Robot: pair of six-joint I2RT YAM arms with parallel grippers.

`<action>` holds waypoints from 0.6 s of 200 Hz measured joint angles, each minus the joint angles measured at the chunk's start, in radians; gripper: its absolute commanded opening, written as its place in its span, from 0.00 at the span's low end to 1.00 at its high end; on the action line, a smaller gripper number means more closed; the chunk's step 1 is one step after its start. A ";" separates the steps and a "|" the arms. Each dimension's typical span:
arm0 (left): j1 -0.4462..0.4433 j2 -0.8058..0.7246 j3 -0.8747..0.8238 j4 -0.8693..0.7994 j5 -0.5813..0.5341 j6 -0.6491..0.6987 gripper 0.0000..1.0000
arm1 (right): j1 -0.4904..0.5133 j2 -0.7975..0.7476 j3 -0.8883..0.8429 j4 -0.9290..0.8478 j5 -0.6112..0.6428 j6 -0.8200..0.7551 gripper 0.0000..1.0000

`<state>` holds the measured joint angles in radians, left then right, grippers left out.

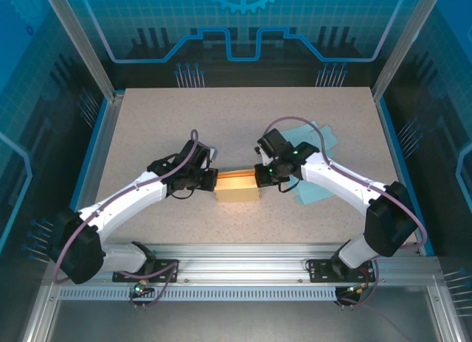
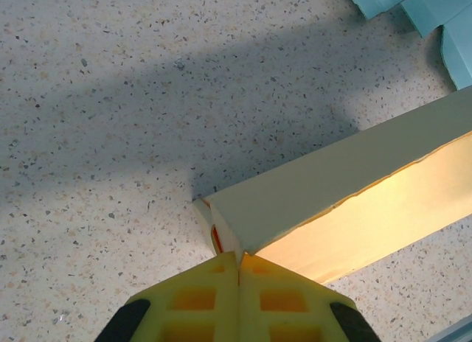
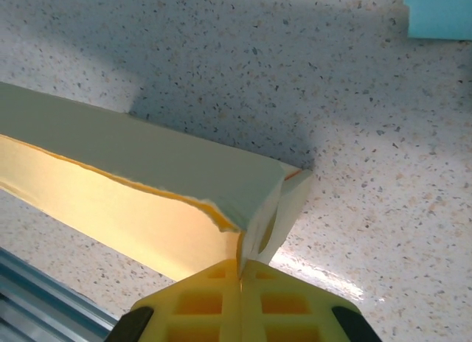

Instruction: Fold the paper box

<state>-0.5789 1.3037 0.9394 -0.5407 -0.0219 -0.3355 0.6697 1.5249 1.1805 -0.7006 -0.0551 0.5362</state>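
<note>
Box (image 1: 237, 189) pinched at its 2 ends, centre frame.
Left gripper (image 1: 212, 181) and right gripper (image 1: 259, 177) each clamp an end flap; the wrist views reveal its ragged seam up close.

No legible text or labels anywhere.

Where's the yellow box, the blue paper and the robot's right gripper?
yellow box (image 1: 237, 190), top view, middle of its pale face.
blue paper (image 1: 326, 135), top view, the sheet's far flat part.
right gripper (image 3: 240, 268), right wrist view, where its yellow fingertips meet.
</note>
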 measured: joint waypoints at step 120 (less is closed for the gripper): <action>0.000 0.005 0.000 0.000 -0.024 0.000 0.00 | -0.019 -0.013 -0.037 0.046 -0.080 0.014 0.00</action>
<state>-0.5789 1.3083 0.9394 -0.5404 -0.0456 -0.3355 0.6510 1.5120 1.1439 -0.6544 -0.1349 0.5499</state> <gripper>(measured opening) 0.055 0.058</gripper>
